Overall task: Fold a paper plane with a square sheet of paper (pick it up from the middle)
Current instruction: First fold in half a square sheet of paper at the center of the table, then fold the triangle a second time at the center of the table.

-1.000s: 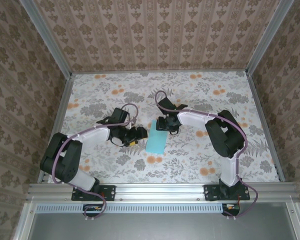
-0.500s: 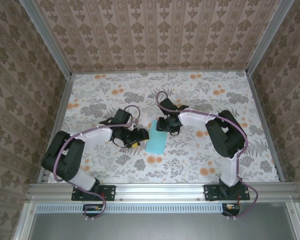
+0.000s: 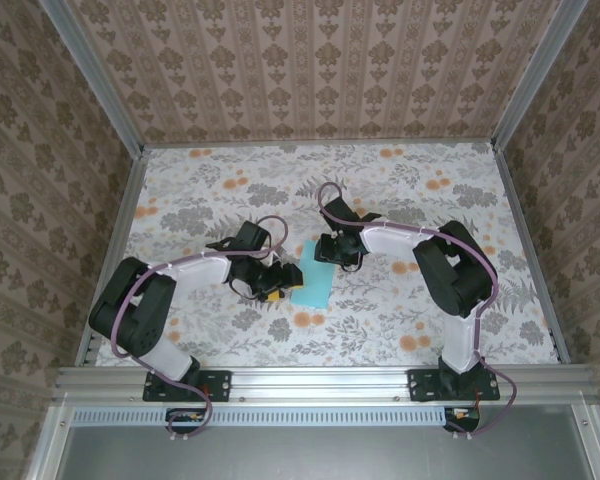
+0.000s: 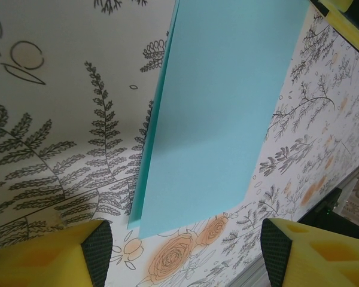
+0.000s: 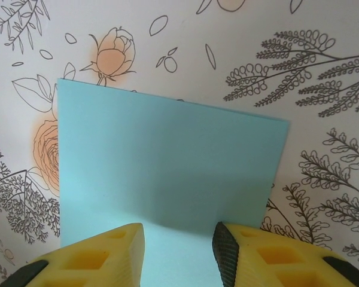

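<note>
The square sheet of paper [image 3: 313,284] is light teal and lies flat on the flowered table as a narrow rectangle. Two layers show along its long edge in the left wrist view [image 4: 221,107]. My left gripper [image 3: 281,283] is low at the paper's left side and open wide. Its yellow fingers [image 4: 66,254] stand either side of the paper's near corner without touching it, the left gripper [image 4: 185,248] holding nothing. My right gripper [image 3: 332,258] hovers over the paper's far end. In the right wrist view the paper [image 5: 167,155] lies under the right gripper [image 5: 178,248], whose fingers [image 5: 110,254] stand apart.
The flowered tablecloth [image 3: 400,190] is bare around the paper. Aluminium rails border the table at the left [image 3: 120,230], right [image 3: 525,240] and front [image 3: 320,378]. Patterned walls rise behind and beside it. A yellow finger of the other arm [image 4: 347,9] shows beyond the paper.
My left gripper has slid right, closer to the paper's left edge. The right gripper's fingers have narrowed a little over the paper's far end. The paper has not visibly moved.
</note>
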`<state>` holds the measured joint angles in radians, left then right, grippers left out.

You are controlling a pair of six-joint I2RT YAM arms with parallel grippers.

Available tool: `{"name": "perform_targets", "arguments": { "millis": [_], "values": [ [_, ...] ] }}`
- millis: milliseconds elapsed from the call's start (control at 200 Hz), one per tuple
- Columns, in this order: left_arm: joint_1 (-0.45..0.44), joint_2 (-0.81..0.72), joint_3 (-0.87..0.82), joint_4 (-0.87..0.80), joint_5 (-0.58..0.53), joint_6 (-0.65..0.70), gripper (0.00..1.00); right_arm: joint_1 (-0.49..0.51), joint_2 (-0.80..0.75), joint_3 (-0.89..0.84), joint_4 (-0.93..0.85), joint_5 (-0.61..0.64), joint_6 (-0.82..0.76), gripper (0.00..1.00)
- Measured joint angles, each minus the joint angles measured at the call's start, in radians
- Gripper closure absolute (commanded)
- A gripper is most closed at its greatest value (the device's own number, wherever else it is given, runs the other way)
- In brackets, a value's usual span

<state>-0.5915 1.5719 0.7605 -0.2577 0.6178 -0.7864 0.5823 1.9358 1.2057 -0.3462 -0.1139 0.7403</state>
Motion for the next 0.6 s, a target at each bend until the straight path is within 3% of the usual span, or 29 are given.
{"name": "perform_targets", "arguments": {
  "millis": [600],
  "values": [
    [-0.042,0.055,0.043,-0.054,0.023,0.028,0.32,0.000,-0.004,-0.008,0.007,-0.001,0.000,0.62]
  ]
}}
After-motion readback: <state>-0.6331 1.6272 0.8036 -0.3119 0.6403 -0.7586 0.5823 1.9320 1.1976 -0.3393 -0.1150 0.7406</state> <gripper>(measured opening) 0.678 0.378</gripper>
